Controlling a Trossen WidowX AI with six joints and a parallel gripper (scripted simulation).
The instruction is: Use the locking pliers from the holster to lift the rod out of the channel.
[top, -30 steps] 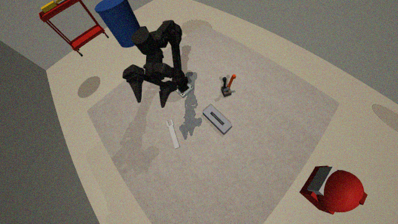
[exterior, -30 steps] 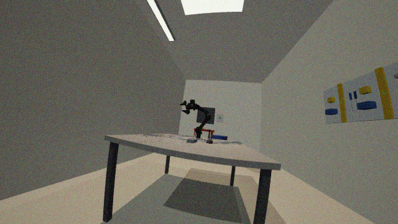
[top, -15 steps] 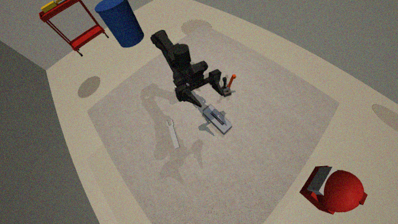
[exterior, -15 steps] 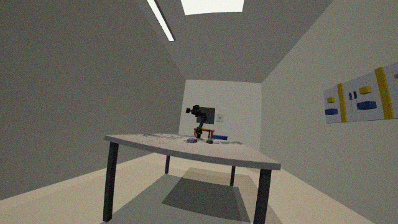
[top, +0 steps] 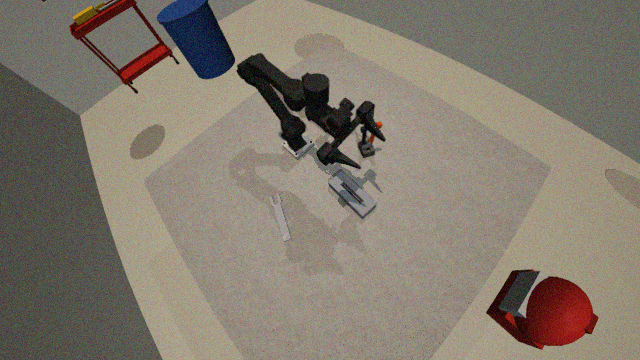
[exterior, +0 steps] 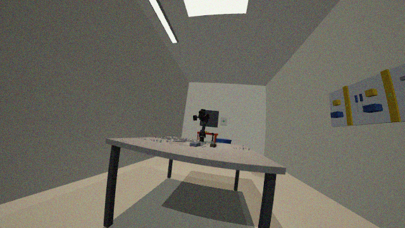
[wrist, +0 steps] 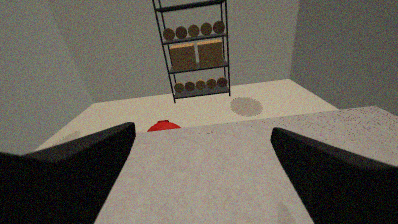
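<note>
The locking pliers stand in their small dark holster (top: 367, 149), orange handle up and a black one beside it, partly hidden from above by the arm. Near them on the table lies a pale gray, oblong block, flat, with a narrow channel (top: 352, 192) cut lengthwise along its top. Something dark and slim shows down in that slot, probably the rod, though I can't make out its shape.
</note>
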